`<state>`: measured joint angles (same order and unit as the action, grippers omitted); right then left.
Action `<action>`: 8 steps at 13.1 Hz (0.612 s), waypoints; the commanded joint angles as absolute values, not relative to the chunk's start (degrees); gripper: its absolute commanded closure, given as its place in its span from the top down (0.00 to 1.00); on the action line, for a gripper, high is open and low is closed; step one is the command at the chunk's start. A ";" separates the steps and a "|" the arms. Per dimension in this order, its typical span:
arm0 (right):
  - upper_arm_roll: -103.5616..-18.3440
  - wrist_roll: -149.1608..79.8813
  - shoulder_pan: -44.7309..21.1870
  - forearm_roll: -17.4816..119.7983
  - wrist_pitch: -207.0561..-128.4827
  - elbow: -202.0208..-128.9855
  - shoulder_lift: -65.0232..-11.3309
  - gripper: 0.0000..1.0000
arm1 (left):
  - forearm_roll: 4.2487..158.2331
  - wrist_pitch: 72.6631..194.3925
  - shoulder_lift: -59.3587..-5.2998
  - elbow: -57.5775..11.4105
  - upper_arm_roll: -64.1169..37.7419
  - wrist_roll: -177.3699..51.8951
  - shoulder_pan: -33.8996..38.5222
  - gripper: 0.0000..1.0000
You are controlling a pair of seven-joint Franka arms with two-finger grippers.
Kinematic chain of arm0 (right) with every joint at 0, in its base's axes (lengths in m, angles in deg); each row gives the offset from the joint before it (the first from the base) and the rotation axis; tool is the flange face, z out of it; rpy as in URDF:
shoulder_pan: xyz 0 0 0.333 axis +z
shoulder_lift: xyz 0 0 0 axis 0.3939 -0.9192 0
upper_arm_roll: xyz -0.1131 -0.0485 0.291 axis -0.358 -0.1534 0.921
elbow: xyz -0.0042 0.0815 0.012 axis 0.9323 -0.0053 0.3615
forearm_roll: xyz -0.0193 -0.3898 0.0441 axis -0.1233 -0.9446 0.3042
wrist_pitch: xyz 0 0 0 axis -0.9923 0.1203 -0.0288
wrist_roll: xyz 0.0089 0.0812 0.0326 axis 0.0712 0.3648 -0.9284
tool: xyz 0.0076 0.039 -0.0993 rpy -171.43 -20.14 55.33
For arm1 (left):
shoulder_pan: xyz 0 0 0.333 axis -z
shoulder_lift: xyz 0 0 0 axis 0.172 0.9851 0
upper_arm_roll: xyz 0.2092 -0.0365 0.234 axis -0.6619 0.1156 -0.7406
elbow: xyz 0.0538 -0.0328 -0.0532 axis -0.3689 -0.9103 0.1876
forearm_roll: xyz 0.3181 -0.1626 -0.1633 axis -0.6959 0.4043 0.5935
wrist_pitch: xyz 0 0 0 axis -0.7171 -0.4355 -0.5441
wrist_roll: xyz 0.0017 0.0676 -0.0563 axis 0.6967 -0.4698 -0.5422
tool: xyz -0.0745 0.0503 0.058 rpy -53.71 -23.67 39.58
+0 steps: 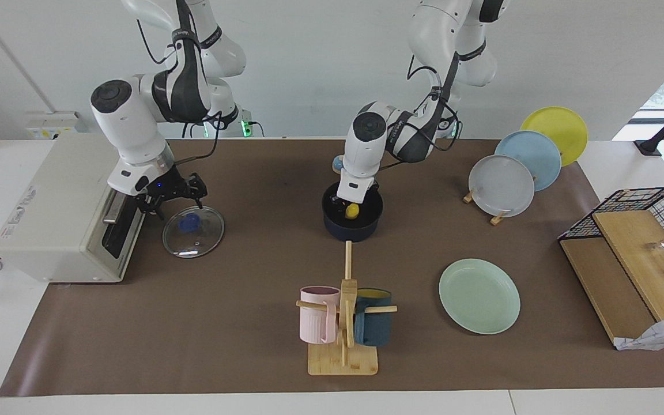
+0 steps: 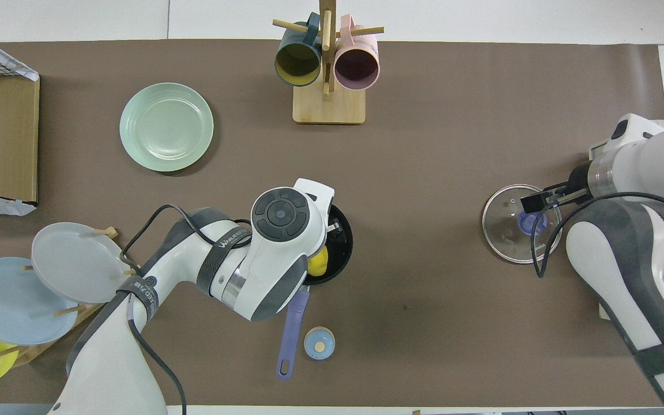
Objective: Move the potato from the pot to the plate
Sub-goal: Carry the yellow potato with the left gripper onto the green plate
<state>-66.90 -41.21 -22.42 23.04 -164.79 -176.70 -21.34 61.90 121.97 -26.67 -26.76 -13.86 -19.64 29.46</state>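
**Left pincer down in the pot at the potato**

Mugs hang on a wooden rack (image 1: 343, 323) at the counter's (image 1: 240, 323) edge farthest from the robots, with the plate (image 1: 479, 295) beside it toward the left arm's end. Nearer the robots stands the pot (image 1: 353, 218), the potato (image 1: 353, 211) inside. Into it dips the left pincer (image 1: 348, 203); whether its fingers grip the potato I cannot tell. Over a glass lid (image 1: 193, 231) hovers the right pincer (image 1: 185, 190), fingers spread.
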 commanded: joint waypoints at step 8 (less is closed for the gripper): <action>-67.19 -30.16 -21.80 22.68 -133.31 -150.15 -25.14 1.00 | 62.79 99.50 -27.37 -5.06 -14.63 -28.41 17.37 0.00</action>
<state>-67.51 -31.33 -21.40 22.95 -134.13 -150.65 -24.61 61.95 105.07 -28.49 -11.14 -14.79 -23.78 21.51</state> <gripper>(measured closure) 0.000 0.423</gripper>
